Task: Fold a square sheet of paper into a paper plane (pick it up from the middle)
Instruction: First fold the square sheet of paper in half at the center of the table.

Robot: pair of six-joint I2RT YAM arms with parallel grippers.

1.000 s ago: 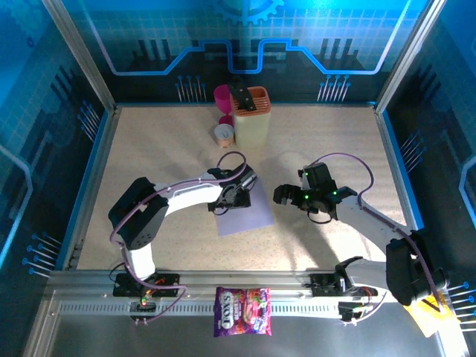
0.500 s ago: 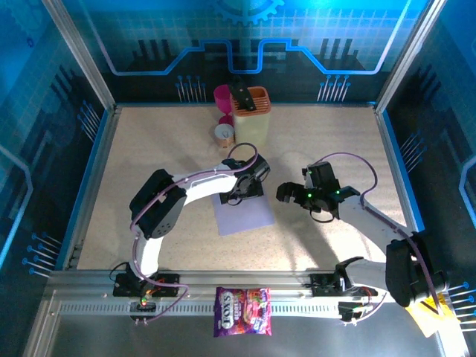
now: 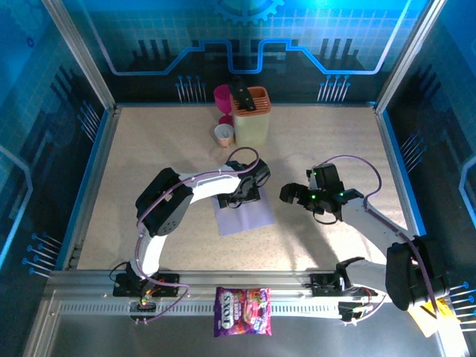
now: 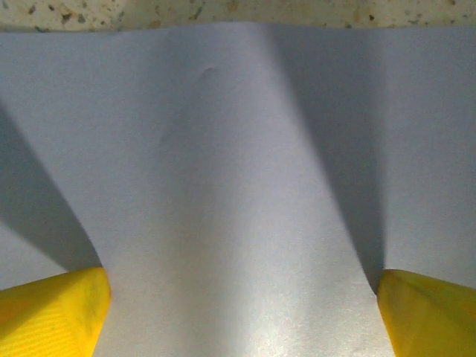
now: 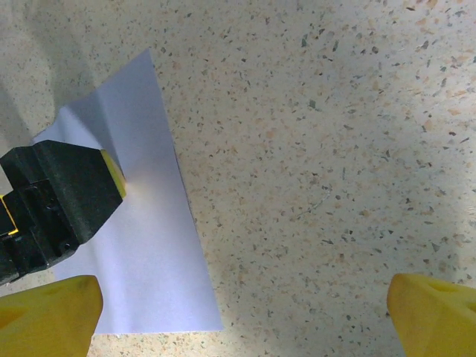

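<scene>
Two hands are at work here, seen first from above. The square sheet of paper [image 3: 251, 216] lies flat near the middle of the worktop [image 3: 149, 163], turned slightly out of line with the worktop's edges. My left hand [image 3: 242, 195] sits over the sheet's far half, so it is the nearer one. My right hand [image 3: 291, 195] hovers just right of the sheet's right edge, over bare surface. There is open room near, left and right. A tall cream container [image 3: 251, 125] and cups stand well apart at the far side.

From my left wrist, the pale lilac sheet [image 4: 238, 171] lies directly beneath my left hand [image 4: 238, 312]. My yellow fingertips [image 4: 52, 309] stand wide apart, holding nothing. The sheet's far edge runs straight across, with a strip of speckled worktop [image 4: 223, 10] beyond it. Soft shading between the tips may be a slight rise in the paper, but I cannot tell.

From my right wrist, the sheet [image 5: 152, 253] lies to the left, its right edge running from near to far. My left hand [image 5: 59, 201] rests on it. My right hand [image 5: 242, 312] is spread wide and empty, over clear worktop [image 5: 335, 149]. I judge the pinch at the middle belongs to my left hand.
</scene>
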